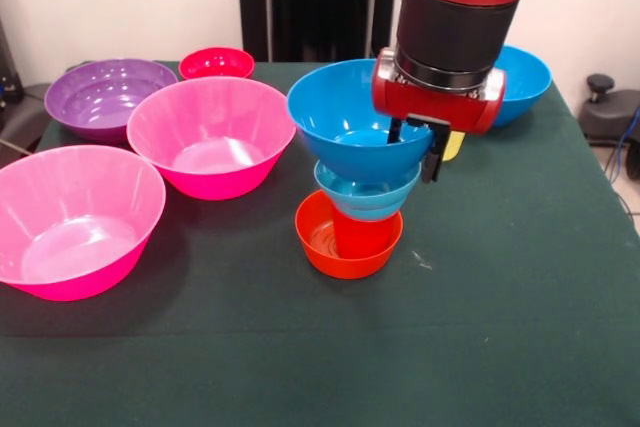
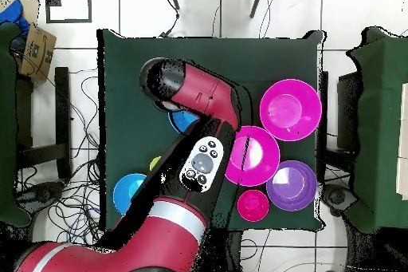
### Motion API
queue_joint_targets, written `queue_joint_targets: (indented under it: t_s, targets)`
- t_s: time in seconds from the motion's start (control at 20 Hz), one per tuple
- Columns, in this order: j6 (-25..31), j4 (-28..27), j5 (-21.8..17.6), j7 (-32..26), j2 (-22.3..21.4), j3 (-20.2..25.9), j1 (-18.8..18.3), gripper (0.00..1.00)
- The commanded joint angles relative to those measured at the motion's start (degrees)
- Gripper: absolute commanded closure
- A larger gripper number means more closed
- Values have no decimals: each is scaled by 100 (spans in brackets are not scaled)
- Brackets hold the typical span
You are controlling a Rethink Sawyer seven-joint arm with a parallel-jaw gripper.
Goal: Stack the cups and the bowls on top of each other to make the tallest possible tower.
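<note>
1. Nearest the front edge of the tabletop [image 1: 520, 347], at its left side, sits a large pink bowl [image 1: 75, 219], upright and empty.
2. Right of it, near the middle, stands the tower [image 1: 358, 172]: a small orange bowl [image 1: 347, 237] on the cloth, a red cup [image 1: 362, 237] standing in it, a small light-blue bowl [image 1: 366, 193] on the cup, and a large blue bowl [image 1: 345, 122] on top, tilted toward the front.
3. The gripper [image 1: 415, 147] hangs at the tower's right side, its jaws spread, one over the inside of the large blue bowl and the other outside the rim; whether they touch the rim cannot be told.
4. Behind the first pink bowl, a second large pink bowl [image 1: 211, 133] sits just left of the tower, close to the blue bowl's rim.
5. A bit of a yellow cup [image 1: 453, 146] shows behind the gripper.
6. Farther back on the left is a large purple bowl [image 1: 103, 97], just beside the second pink one.
7. At the far edge rest a small red bowl [image 1: 216, 63] and, toward the right corner, another large blue bowl [image 1: 522, 82], partly hidden by the arm.
8. From overhead the arm covers the tower almost entirely.
</note>
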Motion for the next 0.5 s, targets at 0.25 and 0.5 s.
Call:
queue_joint_targets:
  t_s: [0.25, 0.5]
  targets:
    - [-543, 457, -326, 724, 8, 650, -49, 100]
    - [-518, 466, -302, 681, 7, 706, -101, 100]
